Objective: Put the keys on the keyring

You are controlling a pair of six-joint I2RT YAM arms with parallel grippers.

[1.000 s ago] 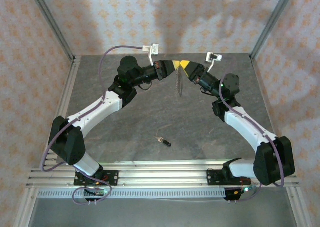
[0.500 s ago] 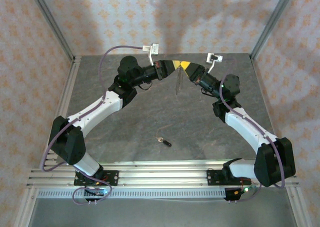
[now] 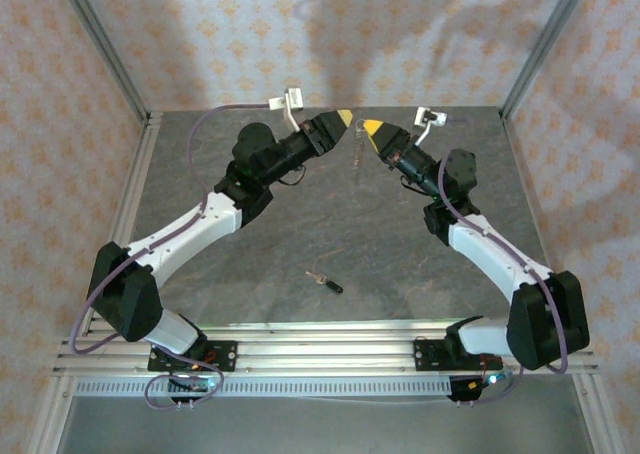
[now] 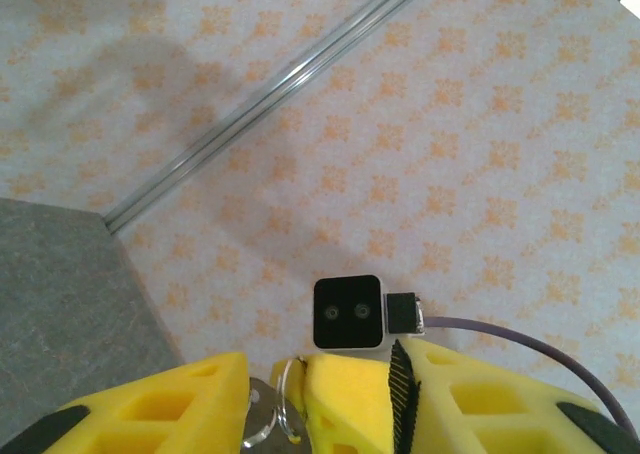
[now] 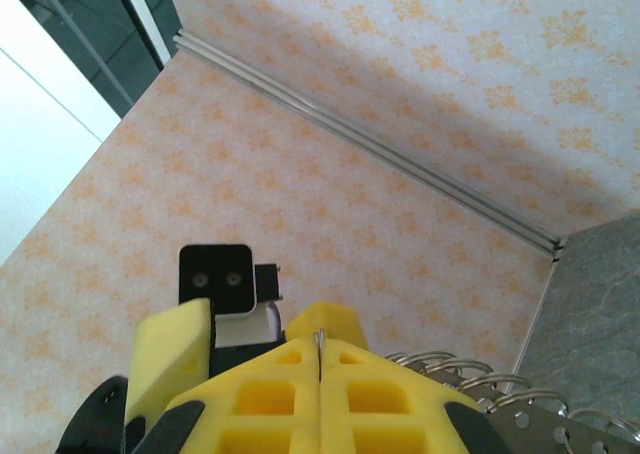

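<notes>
The left arm (image 3: 190,229) and the right arm (image 3: 490,252) are each showing white link shells between bulky black joint housings; a thin purple cable (image 3: 203,134) is running along the left arm; a matching purple lead (image 4: 530,337) is leaving the right wrist camera (image 4: 349,313), a black square block showing two small lenses; the left wrist camera (image 5: 214,277) is looking identical; the left gripper (image 3: 343,118) and right gripper (image 3: 369,127) are wearing yellow fingers (image 5: 270,399) with moulded rectangular pockets.
</notes>
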